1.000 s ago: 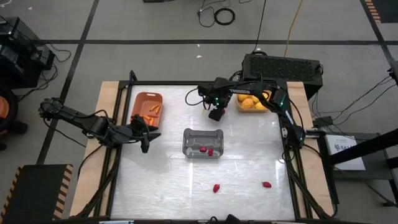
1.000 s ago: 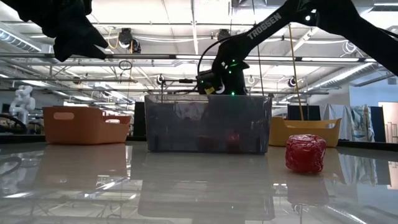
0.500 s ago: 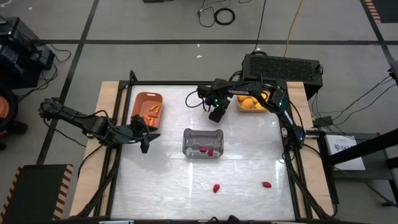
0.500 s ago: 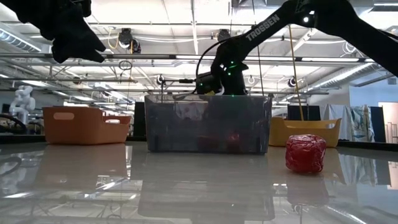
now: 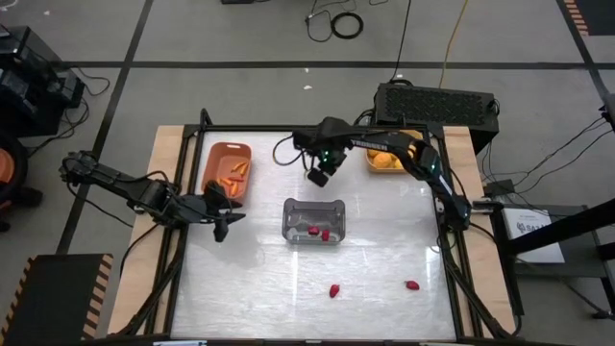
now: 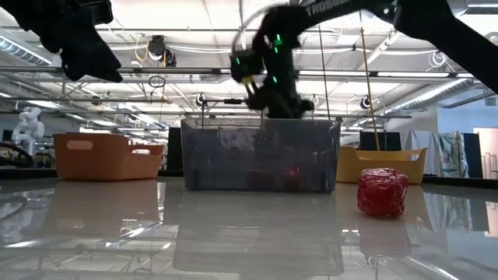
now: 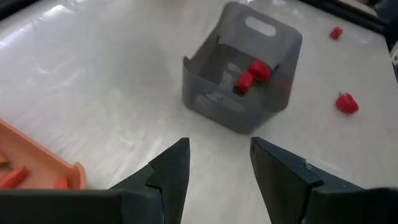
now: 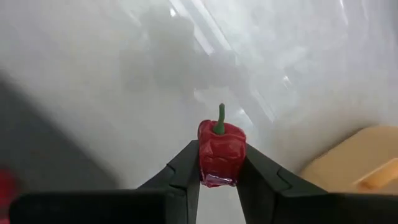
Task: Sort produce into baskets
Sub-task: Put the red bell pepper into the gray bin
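My right gripper hangs over the table's far middle, between the terracotta basket and the yellow basket, shut on a red pepper-like piece with a green stem. My left gripper hovers open and empty near the terracotta basket's near end. The grey basket stands mid-table with red pieces on its floor. Orange sticks lie in the terracotta basket and yellow fruits in the yellow one. Two red pieces lie on the table near its front. My right gripper pinches the red piece by its two opposite sides between its two fingers. The fingers point down at the table from above. The green stem points away from the gripper, past the fingertips. The piece is clear of the table.
A black box stands behind the table's far right corner. In the low view one red piece lies on the table right of the grey basket. Bare tabletop stretches between the baskets and along the near left.
My right gripper has moved toward the table's left edge and risen. In the low view it now stands higher above the grey basket's rim. My left gripper has drifted slightly toward the table's near edge.
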Controlling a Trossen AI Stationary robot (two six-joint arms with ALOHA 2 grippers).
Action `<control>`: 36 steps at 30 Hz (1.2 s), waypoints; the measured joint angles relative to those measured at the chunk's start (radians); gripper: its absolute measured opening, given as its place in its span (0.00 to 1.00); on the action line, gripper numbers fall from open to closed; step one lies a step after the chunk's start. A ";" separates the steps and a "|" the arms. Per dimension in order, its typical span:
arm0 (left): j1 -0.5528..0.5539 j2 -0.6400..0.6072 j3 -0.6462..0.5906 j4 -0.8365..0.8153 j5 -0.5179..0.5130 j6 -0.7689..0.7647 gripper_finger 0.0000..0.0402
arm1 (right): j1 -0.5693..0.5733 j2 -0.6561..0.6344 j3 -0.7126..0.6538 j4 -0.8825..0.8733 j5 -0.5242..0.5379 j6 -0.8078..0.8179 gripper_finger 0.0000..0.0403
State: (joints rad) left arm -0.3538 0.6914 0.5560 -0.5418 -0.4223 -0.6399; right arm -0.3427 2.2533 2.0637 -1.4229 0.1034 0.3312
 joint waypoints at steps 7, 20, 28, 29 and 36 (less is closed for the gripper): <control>0.000 0.000 0.000 -0.052 0.070 0.039 0.44 | 0.181 -0.002 0.111 -0.029 -0.008 0.208 0.21; 0.000 0.000 0.000 -0.051 0.203 0.269 0.44 | 0.475 -0.002 0.115 -0.004 0.109 0.605 0.21; 0.000 0.000 0.000 -0.020 0.209 0.336 0.44 | 0.479 -0.002 0.115 -0.004 0.156 0.765 0.28; 0.000 0.000 0.000 -0.012 0.210 0.336 0.44 | 0.479 -0.002 0.115 -0.004 0.155 0.783 0.30; 0.000 0.000 0.000 -0.011 0.210 0.338 0.44 | 0.482 -0.002 0.115 -0.018 0.104 0.862 0.46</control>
State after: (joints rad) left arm -0.3538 0.6918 0.5560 -0.5527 -0.2119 -0.3016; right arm 0.1394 2.2513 2.1792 -1.4409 0.2078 1.1935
